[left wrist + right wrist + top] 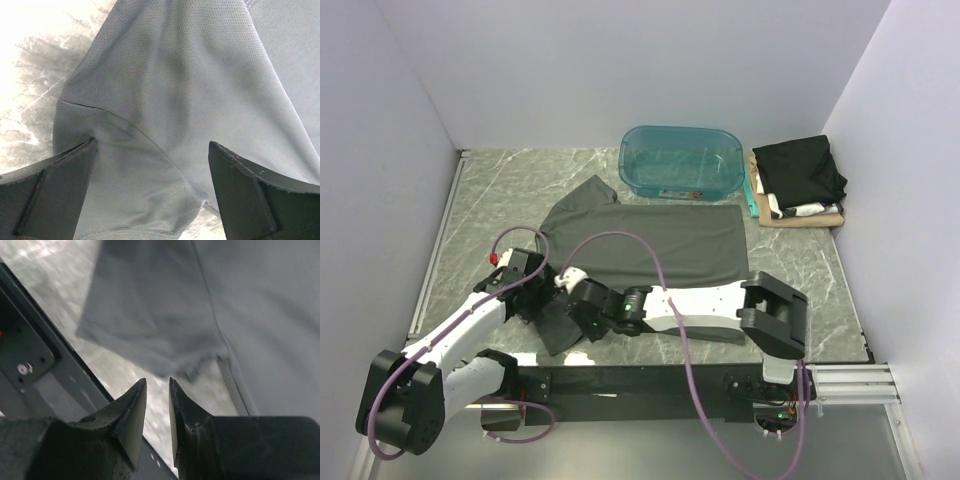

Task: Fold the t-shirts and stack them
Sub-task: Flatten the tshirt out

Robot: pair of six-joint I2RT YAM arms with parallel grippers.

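Charcoal-grey t-shirt (pixel 655 245) spread mid-table, its far edge just near of the teal tub (pixel 680 160)
Left gripper (pixel 152 150) released wide over the shirt's near-left sleeve; right gripper (pixel 157 382) jaws a narrow slit apart just off the sleeve hem, seemingly pinching nothing, view blurred. Folded black t-shirt (pixel 802 168) tops a stack far right, beside the tub
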